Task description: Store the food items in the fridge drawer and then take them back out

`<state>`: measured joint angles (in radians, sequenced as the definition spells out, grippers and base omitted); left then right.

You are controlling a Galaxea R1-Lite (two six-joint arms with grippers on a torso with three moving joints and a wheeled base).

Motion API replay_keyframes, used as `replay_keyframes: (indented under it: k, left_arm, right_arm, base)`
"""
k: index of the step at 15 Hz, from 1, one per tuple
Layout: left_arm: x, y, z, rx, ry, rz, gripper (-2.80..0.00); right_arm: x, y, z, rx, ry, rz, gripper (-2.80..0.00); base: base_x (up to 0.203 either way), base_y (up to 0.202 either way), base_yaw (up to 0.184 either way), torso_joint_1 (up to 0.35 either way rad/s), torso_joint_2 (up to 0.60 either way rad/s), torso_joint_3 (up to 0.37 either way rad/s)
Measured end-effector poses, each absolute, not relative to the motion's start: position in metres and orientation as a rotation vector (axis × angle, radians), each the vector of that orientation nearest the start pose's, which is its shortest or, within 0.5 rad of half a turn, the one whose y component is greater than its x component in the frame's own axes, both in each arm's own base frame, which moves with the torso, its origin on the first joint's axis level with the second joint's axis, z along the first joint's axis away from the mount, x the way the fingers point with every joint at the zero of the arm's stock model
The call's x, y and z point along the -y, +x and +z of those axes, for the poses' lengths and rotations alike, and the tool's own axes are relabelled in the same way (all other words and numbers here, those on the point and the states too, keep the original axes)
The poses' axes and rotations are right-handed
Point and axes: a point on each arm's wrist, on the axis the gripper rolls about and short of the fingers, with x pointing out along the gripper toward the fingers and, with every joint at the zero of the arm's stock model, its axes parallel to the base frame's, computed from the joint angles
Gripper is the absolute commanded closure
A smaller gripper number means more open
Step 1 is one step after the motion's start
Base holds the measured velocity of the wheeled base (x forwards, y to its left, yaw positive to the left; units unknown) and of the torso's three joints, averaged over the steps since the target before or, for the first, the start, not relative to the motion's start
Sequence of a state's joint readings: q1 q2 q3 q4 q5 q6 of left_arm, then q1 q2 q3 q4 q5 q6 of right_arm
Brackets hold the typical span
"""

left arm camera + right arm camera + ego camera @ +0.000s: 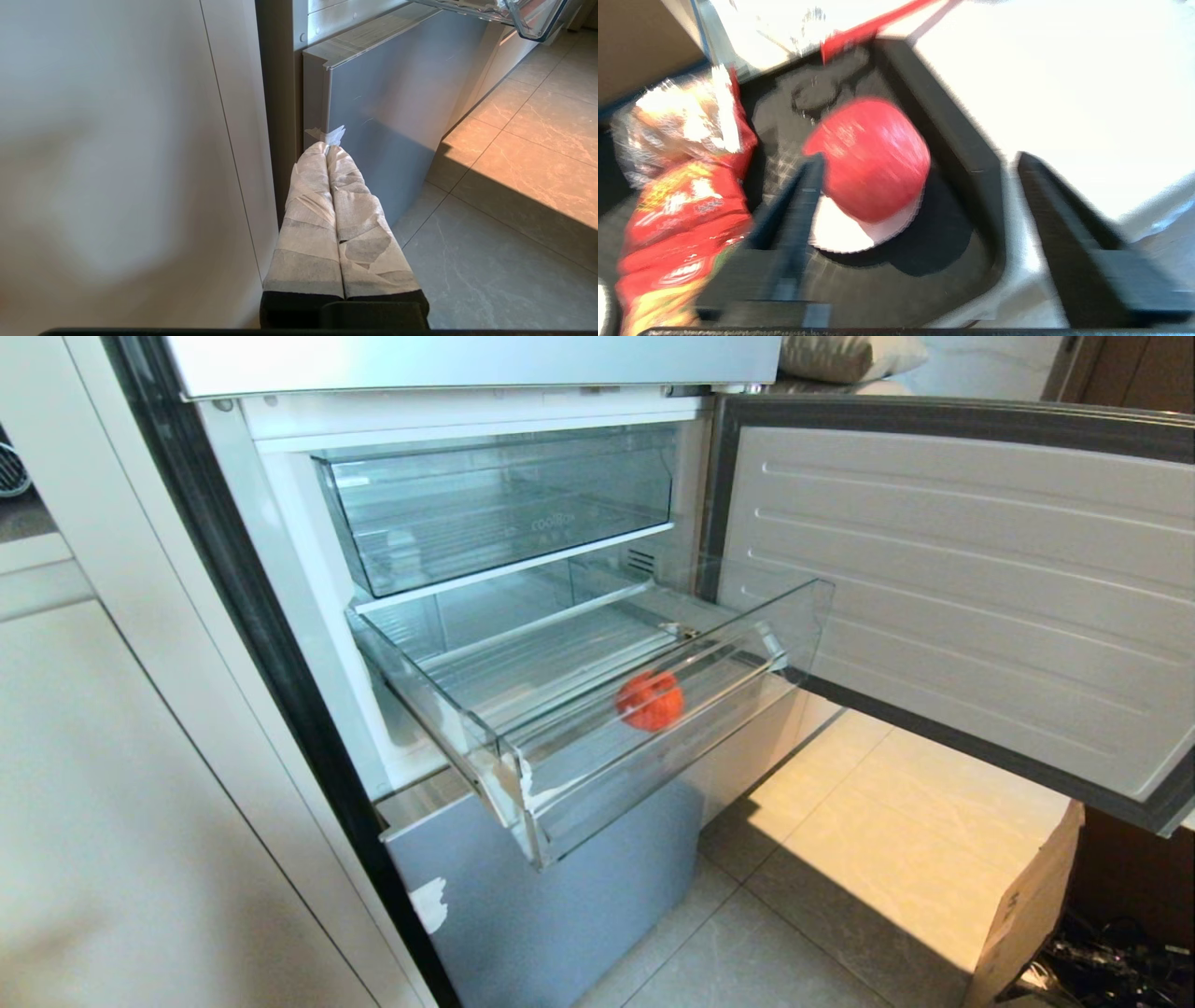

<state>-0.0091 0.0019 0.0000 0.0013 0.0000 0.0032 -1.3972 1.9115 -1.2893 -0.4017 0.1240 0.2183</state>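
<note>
The right gripper (920,196) hangs over a black tray (952,140), outside the head view. Its two dark fingers (794,210) are spread wide with a red apple between them. Beside one finger, close enough that I cannot tell whether they touch, the apple (871,158) sits on a white scalloped paper liner (840,233), toward the tray's right-hand wall. The apple lies nearer one side of the gap, not centred in it, and the gripper is closing on the fruit. A red snack bag (677,219) rests against the tray's opposite edge, well clear of the apple.

The left gripper (329,154), its wrapped fingers pressed together, is parked low beside the grey lower fridge panel (397,116), far from the tray; the right arm is the nearer one.

The fridge drawer (653,728) stands pulled out under the upper clear bin (504,513), the fridge door (962,579) swung open. An orange-red food item (650,700) lies on its ribbed floor near the front wall, about midway along.
</note>
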Motion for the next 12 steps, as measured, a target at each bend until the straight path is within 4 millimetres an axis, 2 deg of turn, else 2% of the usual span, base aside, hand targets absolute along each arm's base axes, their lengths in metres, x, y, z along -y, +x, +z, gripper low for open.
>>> replay_keyframes:
  k: [3,7,9,12]
  left_arm:
    - [0.0,-0.023,0.075,-0.004,0.003,-0.009,0.0]
    - [0.0,-0.023,0.075,-0.004,0.003,-0.009,0.0]
    - [0.0,-0.023,0.075,-0.004,0.003,-0.009,0.0]
    - [0.0,-0.023,0.075,-0.004,0.003,-0.009,0.0]
  right_arm:
    - [0.346,0.056,0.247,0.031,0.325,-1.304,0.0]
    - [0.282,0.049,0.271,0.078,0.289,-1.264,0.0]
    - [0.244,0.055,0.273,0.081,0.277,-1.207,0.0]
    - [0.18,0.088,0.259,0.036,0.275,-0.985,0.0]
  base:
    - [0.0,0.0,0.0,0.0,0.0,0.0]
    - [0.0,0.0,0.0,0.0,0.0,0.0]
    - [0.0,0.0,0.0,0.0,0.0,0.0]
    - [0.0,0.0,0.0,0.0,0.0,0.0]
